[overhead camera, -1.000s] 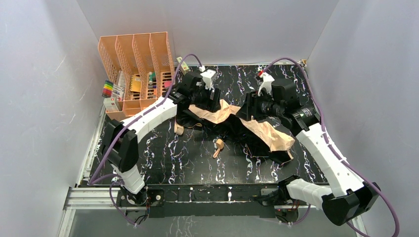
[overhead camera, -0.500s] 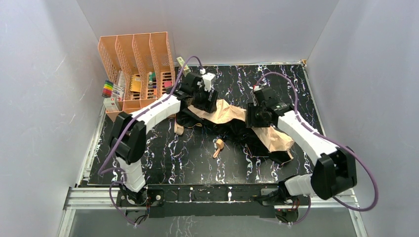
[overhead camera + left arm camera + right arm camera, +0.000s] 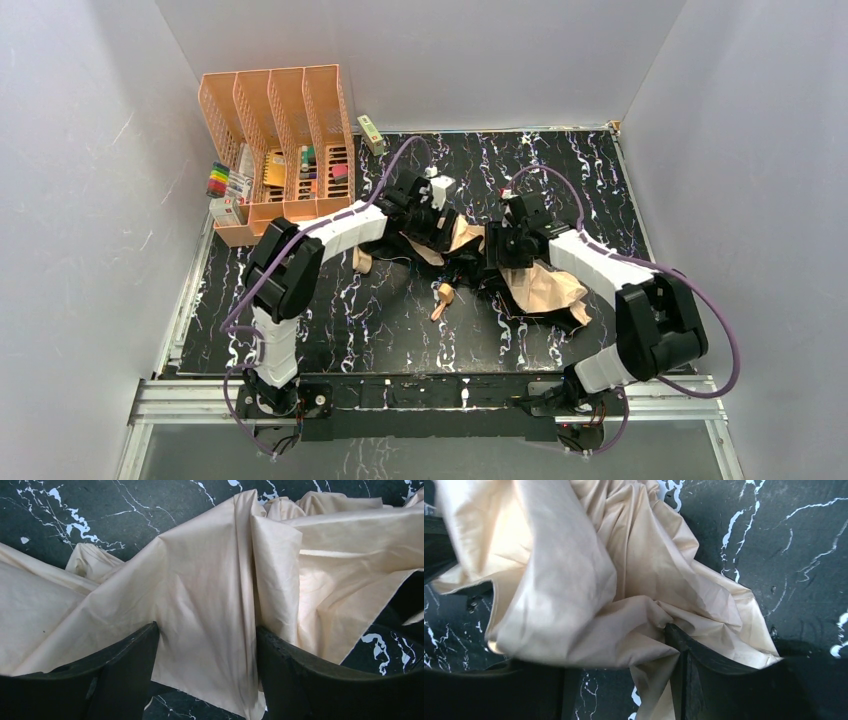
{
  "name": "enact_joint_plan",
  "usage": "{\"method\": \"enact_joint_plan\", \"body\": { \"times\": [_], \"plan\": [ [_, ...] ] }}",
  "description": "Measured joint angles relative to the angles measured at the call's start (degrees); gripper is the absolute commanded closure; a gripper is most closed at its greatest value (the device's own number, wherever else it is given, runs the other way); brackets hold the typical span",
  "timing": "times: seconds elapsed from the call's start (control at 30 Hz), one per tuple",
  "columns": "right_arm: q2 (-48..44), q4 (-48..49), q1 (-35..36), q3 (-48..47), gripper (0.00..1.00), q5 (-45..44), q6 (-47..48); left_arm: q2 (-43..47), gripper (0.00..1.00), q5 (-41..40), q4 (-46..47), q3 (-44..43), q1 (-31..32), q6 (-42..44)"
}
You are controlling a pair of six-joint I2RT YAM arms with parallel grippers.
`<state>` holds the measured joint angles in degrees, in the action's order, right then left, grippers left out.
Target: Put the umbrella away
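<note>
Top view: umbrella (image 3: 545, 290) middle buried under left gripper (image 3: 447, 222) and right gripper (image 3: 495, 255), fingertips unseen. Right wrist view: one finger swallowed by fabric, hold unclear. In organizer (image 3: 270, 110), contents too small.

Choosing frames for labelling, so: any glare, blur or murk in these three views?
Top external: sharp, evenly lit, but the umbrella has dark parts blending into the table. Left wrist: crisp fabric, one bright patch at right, fingers nearly black. Right wrist: upper-left fabric soft and washed out.
</note>
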<state>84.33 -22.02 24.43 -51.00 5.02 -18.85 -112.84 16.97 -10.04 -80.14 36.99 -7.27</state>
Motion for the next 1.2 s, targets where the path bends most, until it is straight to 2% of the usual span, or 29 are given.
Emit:
{"method": "enact_joint_plan", "body": {
  "times": [0.17, 0.3, 0.4, 0.5, 0.63, 0.77, 0.8, 0.97, 1.2],
  "plan": [
    [-7.6, -3.3, 0.0, -1.1, 0.30, -1.5, 0.8, 2.1, 0.25, -1.6, -2.9, -1.0, -0.4, 1.2],
    [-17.4, -6.4, 0.0, -3.7, 0.34, -8.0, 0.1, 5.8, 0.25, -2.4, -4.5, -3.7, -3.2, 2.3],
    [-21.4, -8.9, -0.3, -5.3, 0.34, -16.0, -1.7, 8.6, 0.28, -3.6, -4.2, -5.8, -6.6, 2.7],
    [-20.9, -11.5, -1.9, -5.5, 0.37, -22.9, -3.0, 9.1, 0.35, -5.7, -3.8, -7.5, -9.8, 2.6],
    [-16.3, -13.5, -6.2, -5.4, 0.51, -28.2, -3.7, 5.5, 0.43, -9.6, -4.8, -10.2, -13.2, 2.3],
    [-13.7, -13.0, -12.4, -4.0, 0.90, -29.2, -3.5, -0.8, 0.51, -13.0, -6.1, -12.7, -14.1, 2.6],
    [-13.6, -12.6, -14.6, -3.1, 0.95, -29.0, -3.6, -2.4, 0.53, -13.6, -6.6, -13.1, -14.0, 2.8],
    [-13.9, -10.4, -24.3, 1.7, 1.00, -26.8, -4.2, -7.7, 0.68, -16.8, -8.9, -14.2, -13.9, 3.6],
    [-15.7, -8.5, -31.7, 9.3, 1.00, -22.3, -6.7, -9.8, 0.78, -20.2, -10.2, -16.3, -13.9, 4.7]
  ]
}}
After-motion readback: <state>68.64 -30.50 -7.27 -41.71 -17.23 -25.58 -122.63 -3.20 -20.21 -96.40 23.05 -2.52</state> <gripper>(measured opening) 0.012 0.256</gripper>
